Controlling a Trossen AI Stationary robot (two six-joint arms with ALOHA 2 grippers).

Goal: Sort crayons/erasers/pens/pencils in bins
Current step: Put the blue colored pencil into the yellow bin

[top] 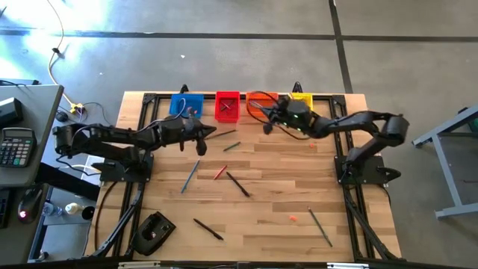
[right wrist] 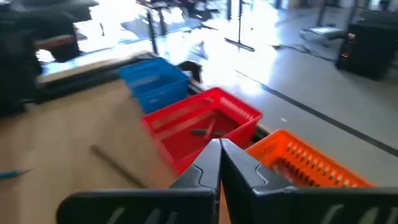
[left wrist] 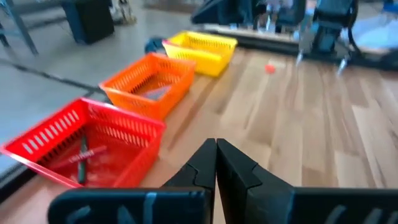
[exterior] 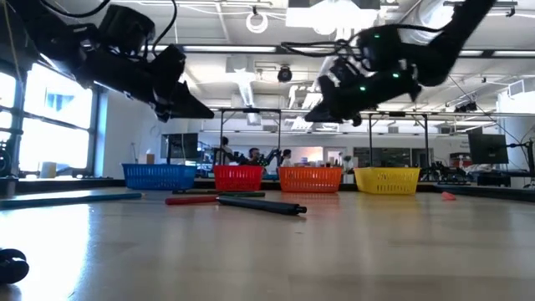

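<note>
Four bins line the table's far edge: blue [top: 187,104], red [top: 227,106], orange [top: 261,104] and yellow [top: 301,99]. The red bin [left wrist: 93,143] has thin sticks in it. My left gripper [top: 213,133] is shut and empty, hovering in front of the blue and red bins. My right gripper [top: 267,123] is shut and empty too, in the air in front of the orange bin. Loose on the wood lie a blue stick [top: 190,176], a red stick [top: 219,172], dark pens [top: 238,184] [top: 208,229], a green stick [top: 231,146], a grey pencil [top: 321,227] and small erasers [top: 293,219] [top: 313,146].
A black device [top: 153,232] lies at the table's near left corner. A thin stick [top: 224,134] rests just beyond my left gripper's tips. The arm bases stand at the table's left and right sides. Bare wood spans the middle right.
</note>
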